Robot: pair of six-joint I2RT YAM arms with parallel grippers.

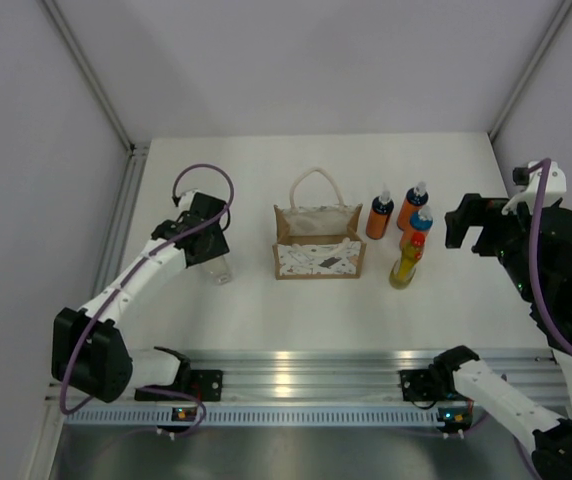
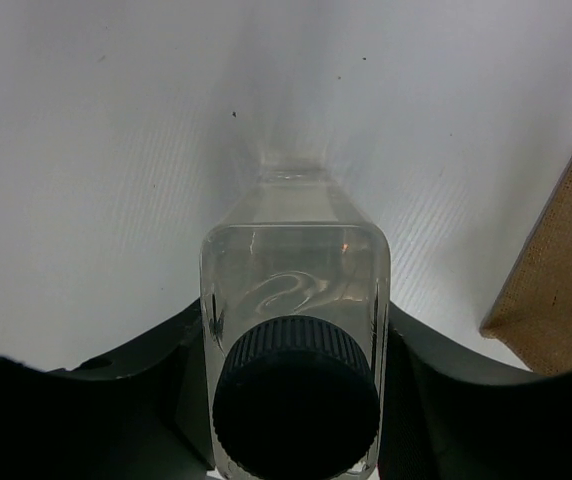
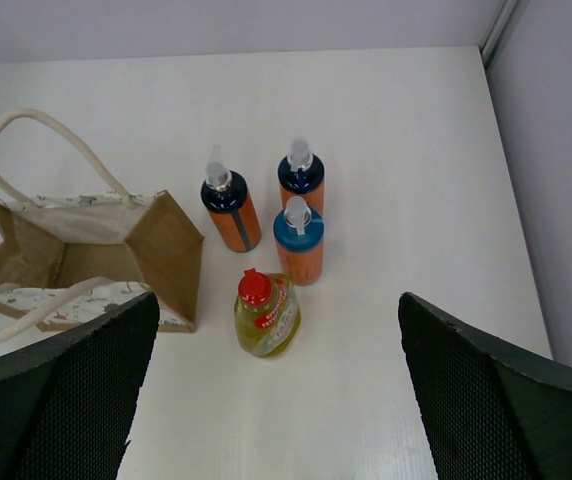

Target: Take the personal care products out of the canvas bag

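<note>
The left claw (image 1: 207,243) is clamped on the pale clear square bottle with a dark grey ribbed cap (image 2: 295,290). It holds the bottle out over the white worktop (image 1: 266,310), well to the left of the small tan canvas bag with white rope handles (image 1: 316,245). The left wrist view shows both black fingers (image 2: 116,400) pressed against the bottle's flat sides just below the cap, with one corner of the bag at the right edge. Whether the bottle's base touches the worktop cannot be told from either view.

The right claw (image 1: 463,222) hangs with its jaws spread wide and nothing between them, to the right of the other four bottles and clear of them. These stand close together just right of the bag:
- an orange bottle with a dark blue cap (image 3: 231,212), nearest the bag
- a second orange bottle with a dark blue cap (image 3: 302,180), behind
- an orange bottle with a light-blue cap (image 3: 299,243), in the middle
- an amber bottle with a red cap (image 3: 266,315), nearest the arms

The right wrist and overhead views both look into the bag's open mouth and show one handle standing up while the other droops over the patterned front. Only the overhead view shows both arms at once.
</note>
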